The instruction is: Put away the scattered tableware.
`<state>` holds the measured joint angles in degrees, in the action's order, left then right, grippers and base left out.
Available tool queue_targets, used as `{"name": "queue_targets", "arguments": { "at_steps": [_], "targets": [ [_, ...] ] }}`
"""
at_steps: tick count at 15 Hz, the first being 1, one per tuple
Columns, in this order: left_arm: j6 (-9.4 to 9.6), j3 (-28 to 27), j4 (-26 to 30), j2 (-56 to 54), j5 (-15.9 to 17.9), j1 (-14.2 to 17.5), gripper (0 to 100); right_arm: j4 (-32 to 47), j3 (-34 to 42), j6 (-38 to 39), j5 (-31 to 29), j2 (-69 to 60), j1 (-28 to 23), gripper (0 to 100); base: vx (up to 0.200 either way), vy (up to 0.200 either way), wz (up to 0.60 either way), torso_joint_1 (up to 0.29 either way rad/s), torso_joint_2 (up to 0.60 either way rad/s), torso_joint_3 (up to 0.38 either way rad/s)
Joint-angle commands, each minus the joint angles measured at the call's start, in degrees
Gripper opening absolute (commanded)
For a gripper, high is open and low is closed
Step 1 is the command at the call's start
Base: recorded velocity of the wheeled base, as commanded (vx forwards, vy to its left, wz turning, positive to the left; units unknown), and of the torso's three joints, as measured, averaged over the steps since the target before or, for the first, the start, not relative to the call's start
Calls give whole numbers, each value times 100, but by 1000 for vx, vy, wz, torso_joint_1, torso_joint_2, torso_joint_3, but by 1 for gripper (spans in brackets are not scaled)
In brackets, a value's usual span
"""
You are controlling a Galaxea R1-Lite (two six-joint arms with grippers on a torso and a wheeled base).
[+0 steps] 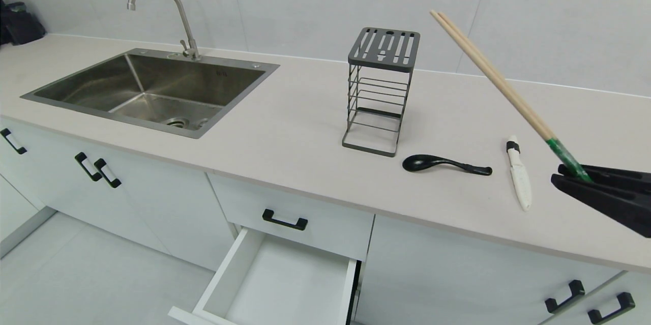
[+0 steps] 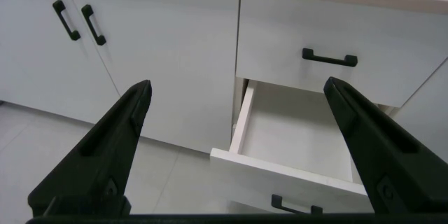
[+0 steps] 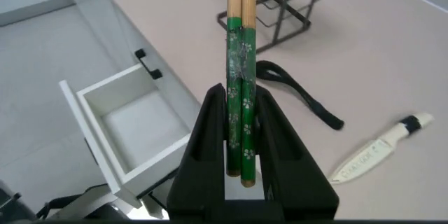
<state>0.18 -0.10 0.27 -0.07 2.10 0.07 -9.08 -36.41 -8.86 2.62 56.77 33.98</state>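
Observation:
My right gripper is shut on a pair of wooden chopsticks with green patterned ends, held tilted above the right side of the counter. A black spoon and a white knife with a black band lie on the counter between the gripper and the wire cutlery rack. My left gripper stands open below counter height, in front of the open white drawer.
A steel sink with a faucet sits at the counter's left. Cabinet doors with black handles run under the counter. The pulled-out drawer juts out into the floor space below the counter's middle.

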Motion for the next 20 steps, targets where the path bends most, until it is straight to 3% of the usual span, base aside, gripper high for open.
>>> {"name": "queue_targets", "arguments": {
  "at_steps": [1, 5, 10, 15, 20],
  "targets": [
    [-1, 1, 0, 7, 1, 1, 100, 21, 38, -160, 19, 18, 329, 0, 0, 0, 0, 0, 0, 0],
    [-1, 1, 0, 7, 1, 1, 100, -59, 600, -757, 10, 756, 645, 0, 0, 0, 0, 0, 0, 0],
    [-1, 1, 0, 7, 1, 1, 100, -331, 846, -810, 28, 1090, 1006, 0, 0, 0, 0, 0, 0, 0],
    [-1, 1, 0, 7, 1, 1, 100, -858, 583, -810, 37, 2057, 1384, 0, 0, 0, 0, 0, 0, 0],
    [8, 1, 0, 7, 1, 1, 100, -894, -85, -810, 19, 2778, 1683, 0, 0, 0, 0, 0, 0, 0]
  ]
}}
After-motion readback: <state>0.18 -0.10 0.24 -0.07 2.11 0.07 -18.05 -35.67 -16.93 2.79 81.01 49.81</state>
